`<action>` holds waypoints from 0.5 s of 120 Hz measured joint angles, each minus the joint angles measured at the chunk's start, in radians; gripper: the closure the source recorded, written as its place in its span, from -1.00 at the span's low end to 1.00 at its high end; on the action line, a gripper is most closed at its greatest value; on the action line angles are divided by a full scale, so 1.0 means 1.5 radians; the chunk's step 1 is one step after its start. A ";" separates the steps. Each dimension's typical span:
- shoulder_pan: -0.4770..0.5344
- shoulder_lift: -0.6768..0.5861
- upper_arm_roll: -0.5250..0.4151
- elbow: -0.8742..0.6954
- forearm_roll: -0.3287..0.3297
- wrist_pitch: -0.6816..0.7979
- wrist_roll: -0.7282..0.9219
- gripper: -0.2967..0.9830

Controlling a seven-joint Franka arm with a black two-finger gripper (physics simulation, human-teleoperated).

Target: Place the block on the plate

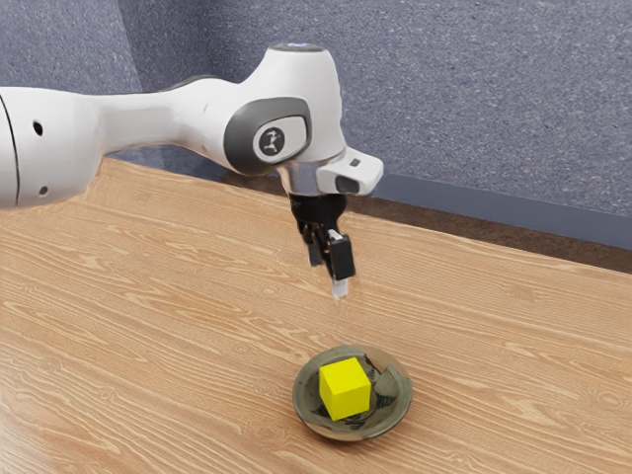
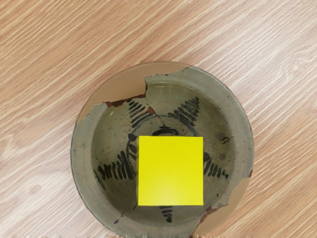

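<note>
Table (image 1: 197, 326): wood-grained, extends beneath pincer. Arm (image 1: 138, 118): reaches over it, hand pointing down. Plate (image 1: 400, 400): upright on tabletop, below pincer and apart from it. Pincer (image 1: 339, 286): nothing gripped; how wide it stands, cannot tell. Block (image 2: 171, 171): yellow, inside plate rim, resting in the well below pincer, not touching it. Status: placement looks done. Remaining, by my judgement: nothing for the block; at most, draw pincer up and away without nudging it.
</note>
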 joint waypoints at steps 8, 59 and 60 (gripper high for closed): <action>0.000 -0.023 0.012 0.005 0.000 -0.011 -0.004 -0.53; 0.004 -0.087 0.190 0.104 0.003 -0.185 -0.111 -0.53; 0.004 -0.087 0.193 0.105 0.003 -0.187 -0.114 -0.53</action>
